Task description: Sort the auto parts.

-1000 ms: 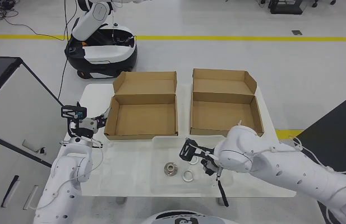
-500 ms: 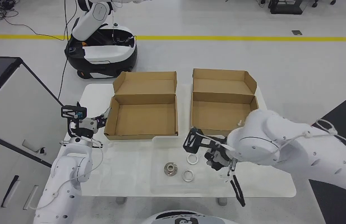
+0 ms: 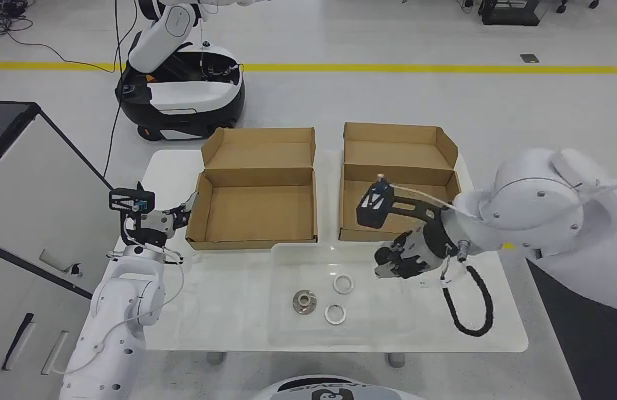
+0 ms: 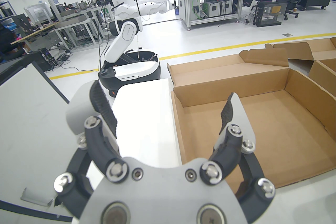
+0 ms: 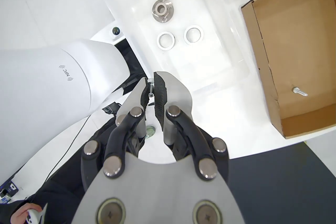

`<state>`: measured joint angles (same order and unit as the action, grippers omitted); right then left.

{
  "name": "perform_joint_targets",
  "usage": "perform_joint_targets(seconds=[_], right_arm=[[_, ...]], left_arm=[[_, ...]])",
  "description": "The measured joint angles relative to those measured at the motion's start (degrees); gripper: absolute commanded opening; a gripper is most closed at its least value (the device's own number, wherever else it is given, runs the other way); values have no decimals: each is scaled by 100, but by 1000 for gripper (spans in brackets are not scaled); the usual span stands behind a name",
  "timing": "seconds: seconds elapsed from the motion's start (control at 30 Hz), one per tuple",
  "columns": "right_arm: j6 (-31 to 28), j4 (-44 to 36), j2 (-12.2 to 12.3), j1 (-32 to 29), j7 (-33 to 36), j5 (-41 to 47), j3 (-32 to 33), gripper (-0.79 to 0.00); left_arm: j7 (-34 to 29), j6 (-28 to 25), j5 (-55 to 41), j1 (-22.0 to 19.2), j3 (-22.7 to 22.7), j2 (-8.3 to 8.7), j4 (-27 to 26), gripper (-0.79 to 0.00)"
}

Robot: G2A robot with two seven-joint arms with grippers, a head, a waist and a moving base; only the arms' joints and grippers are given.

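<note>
Plainly, the screw (image 5: 150, 88) is the thing to watch; it sits pinched between the ribbed black pads of the right pincer (image 5: 151, 79), whose jaws are drawn in to a narrow slit around it; we see a little silvery thread, and its long axis seems to run along the fingers, though the pads hide most of it. We judge it bound for the right box (image 3: 433, 200), since a bolt (image 5: 299, 91) of like metal already lies on that box's cardboard floor, close to its near wall. As far as we can tell, the pincer hangs on the robot's side of that wall, raised above the table (image 3: 488, 300); so the box lies onward, away from the robot, and the coming move must carry the screw over the wall's rim before letting go.

Along the same near wall lies a clear, shallow tray (image 3: 298, 268); in it rest a round metal flange (image 5: 162, 8) with a hole through its middle, and one pale ring (image 5: 193, 34) and another (image 5: 165, 40), both nearer the right box than the flange is. The left box (image 3: 256, 212), brown and open-lidded, stands just beside the right box, a narrow gap between them. The left pincer (image 4: 162, 93) hovers beyond that left box, well apart from the right box, jaws spread wide with nothing between them; the right arm is much the nearer.
</note>
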<state>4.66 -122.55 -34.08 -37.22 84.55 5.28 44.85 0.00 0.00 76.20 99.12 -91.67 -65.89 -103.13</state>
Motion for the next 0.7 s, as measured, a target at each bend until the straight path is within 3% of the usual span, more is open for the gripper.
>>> perform_joint_targets(seconds=[0.3, 0.7], right_arm=[[-721, 555, 366, -837, -107, 825, 1018, -785], [-1839, 918, 547, -1827, -573, 2931, 2066, -785]], left_arm=[[0, 0, 0, 0, 0, 0, 0, 0], [0, 0, 0, 0, 0, 0, 0, 0]])
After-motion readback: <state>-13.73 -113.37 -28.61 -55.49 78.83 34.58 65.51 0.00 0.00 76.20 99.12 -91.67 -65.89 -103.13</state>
